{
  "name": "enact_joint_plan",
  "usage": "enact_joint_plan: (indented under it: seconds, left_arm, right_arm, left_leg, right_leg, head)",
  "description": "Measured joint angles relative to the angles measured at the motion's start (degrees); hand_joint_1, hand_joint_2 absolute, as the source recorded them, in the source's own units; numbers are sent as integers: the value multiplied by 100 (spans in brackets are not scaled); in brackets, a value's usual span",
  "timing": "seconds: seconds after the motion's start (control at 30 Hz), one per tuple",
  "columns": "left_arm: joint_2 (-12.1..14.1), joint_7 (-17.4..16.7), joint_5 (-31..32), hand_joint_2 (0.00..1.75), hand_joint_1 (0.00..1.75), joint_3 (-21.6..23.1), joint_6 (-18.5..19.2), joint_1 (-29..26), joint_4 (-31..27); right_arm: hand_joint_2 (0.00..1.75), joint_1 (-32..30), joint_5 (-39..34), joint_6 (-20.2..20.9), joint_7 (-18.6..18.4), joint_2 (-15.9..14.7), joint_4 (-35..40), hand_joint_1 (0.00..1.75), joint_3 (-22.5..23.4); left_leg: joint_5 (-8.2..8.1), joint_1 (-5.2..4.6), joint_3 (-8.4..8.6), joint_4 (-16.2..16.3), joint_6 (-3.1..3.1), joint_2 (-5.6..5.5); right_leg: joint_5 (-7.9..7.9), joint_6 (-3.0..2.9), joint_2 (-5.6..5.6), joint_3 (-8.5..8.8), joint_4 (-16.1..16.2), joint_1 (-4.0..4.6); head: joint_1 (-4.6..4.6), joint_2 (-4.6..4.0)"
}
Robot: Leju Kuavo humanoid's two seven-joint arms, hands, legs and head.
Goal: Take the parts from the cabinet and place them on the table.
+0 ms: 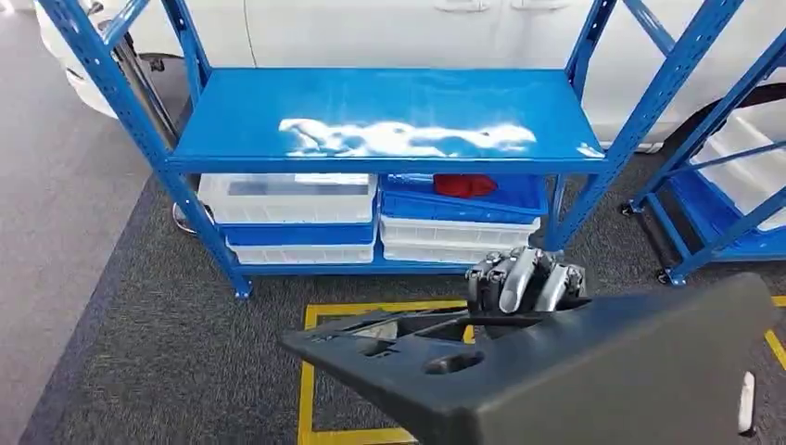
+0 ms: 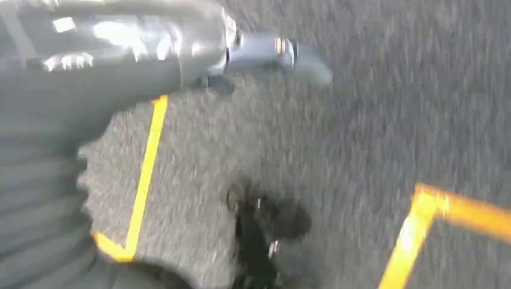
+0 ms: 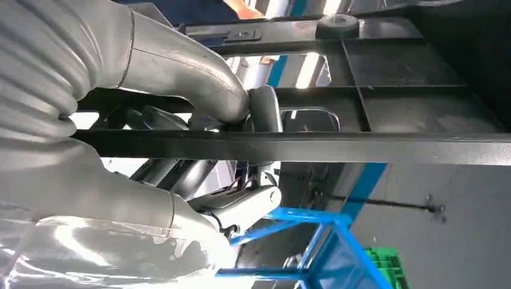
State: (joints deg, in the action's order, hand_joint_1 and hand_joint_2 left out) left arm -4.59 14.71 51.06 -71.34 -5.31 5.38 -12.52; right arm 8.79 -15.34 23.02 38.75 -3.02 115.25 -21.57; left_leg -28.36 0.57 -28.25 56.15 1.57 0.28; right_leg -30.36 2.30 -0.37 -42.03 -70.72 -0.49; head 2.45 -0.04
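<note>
At 12 o'clock, blue shelving rack (image 1: 385, 120), top shelf bare; white and blue bins (image 1: 287, 197) stacked below. Black plastic trim panel (image 1: 593, 371) is held at 5 o'clock, right hand (image 1: 524, 278) clamped on its rib. Left hand (image 2: 265, 54): open and empty. Pickup judged done; table placement outstanding. No legible writing.

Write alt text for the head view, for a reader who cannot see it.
The robot's right hand grips a large black plastic part held low in the foreground, above grey carpet marked with yellow tape. Behind stands a blue metal rack: its upper shelf is bare, and white and blue bins sit stacked below, one holding something red.
</note>
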Motion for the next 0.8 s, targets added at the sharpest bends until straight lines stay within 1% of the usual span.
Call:
enact_joint_plan:
  seconds: [0.03, 0.07, 0.1, 0.13, 0.17, 0.2, 0.23, 0.27, 0.33, 0.37, 0.4, 0.43, 0.47, 0.5, 0.53, 0.57, 0.6, 0.63, 0.67, 0.7, 0.73, 0.77, 0.8]
  left_arm:
    - [7, -17, 0, 175, 0, -11, -7, -3, 0]
    - [9, -39, -2, 175, 0, -17, -15, -6, 0]
    - [9, -52, -18, 175, 0, -26, -18, -6, 0]
    - [9, -68, -44, 175, 0, -39, -17, -7, 0]
    - [7, -85, -61, 175, 0, -48, -18, -6, 0]
    - [7, -98, -72, 175, 0, -57, -17, -4, 0]
    - [7, -100, -87, 175, 0, -72, -17, -4, 0]
    - [9, -105, -105, 175, 0, -94, -24, -4, 0]
    - [11, -114, -127, 175, 0, -140, -39, 5, 0]
    - [11, -116, -140, 175, 0, -151, -46, 17, 0]
    - [22, -120, -159, 175, 0, -157, -48, 31, -2]
    - [28, -127, -160, 175, 0, -164, -50, 36, 0]
    - [28, -149, -153, 175, 0, -175, -50, 31, 0]
    - [26, -166, -140, 175, 0, -177, -48, 22, 0]
    - [26, -188, -131, 175, 0, -179, -48, 9, 0]
    - [26, -216, -118, 175, 0, -179, -39, 1, 0]
    - [28, -227, -111, 175, 0, -179, -20, -2, 0]
    - [31, -253, -101, 175, 0, -179, -7, 0, 0]
    - [35, -284, -70, 175, 0, -179, -2, 3, 0]
    - [37, -335, -35, 175, 0, -177, -4, 2, 0]
    - [39, -369, -13, 175, 0, -177, -18, -9, 0]
    - [39, -400, 26, 175, 0, -175, -55, -8, 0]
    - [39, -435, 46, 175, 0, -170, -88, -11, 0]
  right_arm:
    - [175, 1, -4, 42, 0, 0, -2, 175, 20]
    - [175, 5, -17, 90, 0, 0, -11, 175, 44]
    - [175, 20, -39, 123, 0, 0, -15, 175, 59]
    - [175, 47, -79, 170, -15, 0, -20, 175, 72]
    - [175, 87, -118, 208, -31, 4, -20, 175, 81]
    - [175, 150, -142, 236, -46, 11, -20, 175, 87]
    - [175, 215, -166, 271, -76, 24, -26, 175, 96]
    - [175, 277, -183, 301, -90, 37, -33, 175, 96]
    - [175, 307, -214, 334, -101, 53, -50, 175, 118]
    - [175, 323, -214, 352, -118, 55, -63, 175, 131]
    - [175, 346, -214, 358, -129, 55, -74, 175, 140]
    - [175, 384, -214, 365, -131, 55, -85, 175, 144]
    - [175, 420, -210, 354, -122, 57, -105, 175, 146]
    - [175, 435, -195, 343, -107, 57, -127, 175, 149]
    - [175, 434, -168, 321, -79, 55, -153, 175, 164]
    - [175, 432, -136, 282, -44, 55, -192, 175, 183]
    - [175, 432, -92, 260, -15, 52, -216, 175, 195]
    - [175, 432, -61, 245, 8, 46, -234, 175, 207]
    - [175, 432, -33, 221, 39, 44, -247, 175, 219]
    - [175, 432, -2, 172, 66, 39, -254, 175, 229]
    - [175, 430, 15, 142, 79, 33, -256, 175, 232]
    - [175, 433, 44, 120, 90, 24, -262, 175, 238]
    - [175, 399, 81, 89, 101, 20, -258, 175, 245]
  left_leg:
    - [40, -3, -55, 8, 7, 35]
    - [67, -5, -102, 18, 2, 43]
    - [88, -4, -131, 37, -6, 66]
    - [95, -3, -158, 59, -15, 94]
    - [96, -2, -173, 82, -24, 132]
    - [91, -3, -175, 103, -43, 169]
    - [88, -36, -190, 109, -79, 204]
    - [81, -54, -215, 152, -115, 243]
    - [95, -49, -216, 133, -165, 350]
    - [92, -55, -210, 134, -197, 395]
    - [35, -39, -242, 174, -231, 374]
    - [-97, -26, -296, 331, -257, 214]
    - [-324, -21, -453, 676, -266, 122]
    - [-565, -8, -668, 1152, -282, 80]
    - [-744, -3, -877, 1617, -293, 57]
    - [-798, -2, -1017, 1913, -297, 46]
    - [-708, -1, -1016, 1912, -291, 40]
    - [-508, -1, -896, 1661, -279, 34]
    - [-248, 2, -687, 1226, -262, 7]
    - [22, 10, -430, 691, -239, -117]
    - [68, 25, -270, 326, -200, -403]
    - [33, 38, -226, 176, -205, -476]
    - [40, 15, -247, 221, -197, -427]
  right_leg:
    - [-170, 18, 0, -119, -397, -8]
    - [-212, 25, 1, -136, -574, -15]
    - [-127, 29, 0, -18, -466, -24]
    - [49, 25, -7, 239, -114, -29]
    - [266, 9, -44, 576, 421, -29]
    - [453, -22, -155, 906, 961, -22]
    - [345, -67, -345, 1021, 1189, 32]
    - [366, -150, -317, 991, 1264, 69]
    - [375, -216, -219, 940, 1230, 78]
    - [398, -254, -168, 925, 1248, 68]
    - [444, -318, -131, 942, 1298, 23]
    - [459, -349, -100, 929, 1307, 25]
    - [476, -379, -60, 907, 1307, 25]
    - [489, -396, -14, 888, 1307, 32]
    - [501, -404, 42, 868, 1303, 40]
    - [512, -402, 105, 852, 1296, 45]
    - [523, -394, 166, 844, 1289, 45]
    - [529, -384, 229, 840, 1278, 44]
    - [532, -378, 289, 840, 1265, 43]
    - [532, -368, 349, 837, 1246, 42]
    - [535, -343, 407, 811, 1226, 32]
    - [542, -295, 477, 755, 1178, 64]
    - [582, -239, 534, 712, 1191, 33]
  head:
    - [0, -2]
    - [0, -2]
    - [0, -2]
    - [0, 0]
    - [0, -2]
    - [0, 0]
    - [-2, -2]
    - [0, 0]
    - [0, -2]
    - [0, 0]
    - [0, 0]
    - [0, -2]
    - [0, -2]
    - [0, -2]
    - [0, -2]
    - [0, -2]
    - [0, -2]
    - [0, 0]
    - [0, -2]
    - [0, 0]
    - [0, -2]
    - [0, -2]
    - [0, 0]
